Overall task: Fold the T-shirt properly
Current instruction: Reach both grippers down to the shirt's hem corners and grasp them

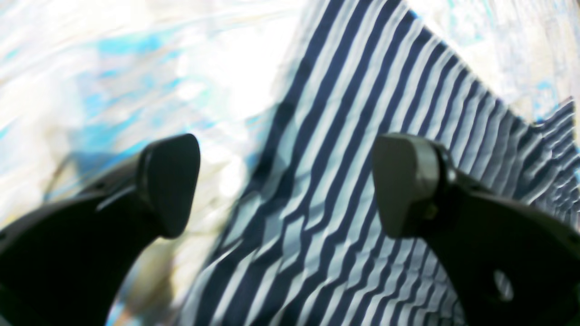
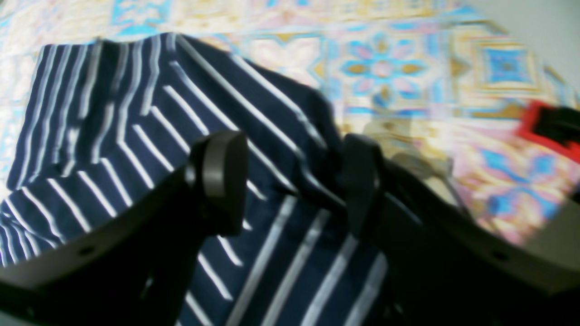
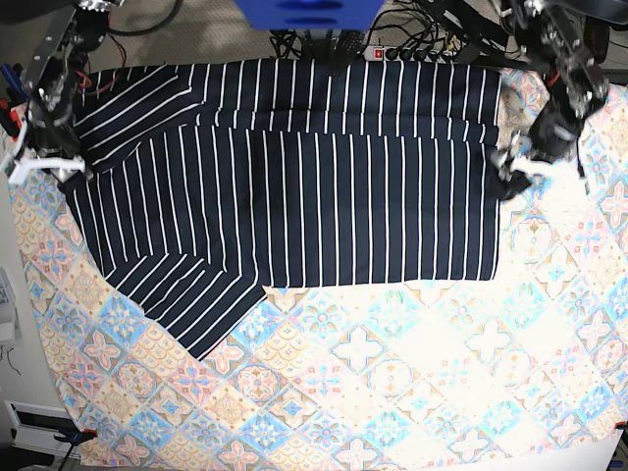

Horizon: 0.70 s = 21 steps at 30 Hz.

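- Spread across the whole work surface: a pastel orange-and-blue tile-patterned cloth [image 3: 392,383], bare over the near half in the base view.
- Lying flat on the far half of that cloth: the dark navy short-sleeved fabric T-shirt with thin white pinstripes [image 3: 294,186], laid sideways, top strip folded over along the far edge, one sleeve pointing near-left, straight hem at the right.
- Reaching down from the far right corner of the base view: the left arm, its black left gripper [image 3: 517,169] poised at the T-shirt's right edge, about midway along it.
- Reaching down along the far left side: the right arm, its right gripper [image 3: 44,162] at the T-shirt's left end, beside the upper sleeve.
- Shown only in the left wrist view: left gripper [image 1: 285,185] with jaws spread wide apart, nothing between them but striped fabric and patterned cloth beneath; shirt edge running diagonally under the gap.
- Shown only in the right wrist view: right gripper [image 2: 294,181] with jaws parted, a raised fold of striped fabric between the fingers; grip on it impossible to tell through the blur.
- Also there, and at the left edge of the base view: a small red-and-black object [image 2: 550,129], too blurred to identify.
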Each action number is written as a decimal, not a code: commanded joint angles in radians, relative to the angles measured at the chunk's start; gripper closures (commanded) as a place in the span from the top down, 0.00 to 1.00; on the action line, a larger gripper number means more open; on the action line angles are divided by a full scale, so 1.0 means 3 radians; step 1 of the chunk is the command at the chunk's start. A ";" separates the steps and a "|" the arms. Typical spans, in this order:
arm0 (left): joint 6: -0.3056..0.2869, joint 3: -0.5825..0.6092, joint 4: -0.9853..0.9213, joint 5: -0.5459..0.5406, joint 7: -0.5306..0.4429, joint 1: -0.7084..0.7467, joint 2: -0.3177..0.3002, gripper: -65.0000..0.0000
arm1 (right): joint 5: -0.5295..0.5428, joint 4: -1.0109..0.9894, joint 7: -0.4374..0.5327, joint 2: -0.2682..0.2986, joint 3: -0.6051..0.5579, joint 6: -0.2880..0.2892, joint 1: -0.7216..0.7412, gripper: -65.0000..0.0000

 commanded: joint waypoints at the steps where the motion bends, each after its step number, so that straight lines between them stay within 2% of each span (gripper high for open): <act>1: 0.0003 -0.0033 -0.0029 0.0048 -0.0014 -0.0094 -0.0048 0.90 | 0.0008 0.0046 0.0067 0.0053 -0.0042 0.0021 0.0043 0.50; 3: 0.0003 -0.0033 -0.0141 0.0115 -0.0009 -0.0268 -0.0048 0.90 | -0.0043 0.0041 0.0067 0.0053 -0.0134 0.0021 0.0114 0.50; 7: 0.0003 -0.0023 -0.0346 0.0330 0.0001 -0.0641 -0.0048 0.90 | -0.0468 0.0041 0.0067 0.0048 -0.0374 0.0021 0.0268 0.50; 10: -0.0002 0.0079 -0.0637 0.0483 -0.0014 -0.0897 -0.0053 0.90 | -0.0647 0.0036 0.0067 0.0043 -0.0538 0.0021 0.0406 0.50; 14: -0.0002 0.0202 -0.0888 0.0662 -0.0040 -0.1127 -0.0109 0.90 | -0.0672 -0.0092 0.0067 0.0043 -0.0605 0.0021 0.0508 0.50; 21: -0.0007 0.0223 -0.1573 0.0943 -0.0377 -0.1465 -0.0166 0.90 | -0.0662 -0.0358 0.0067 0.0038 -0.0605 0.0021 0.0580 0.50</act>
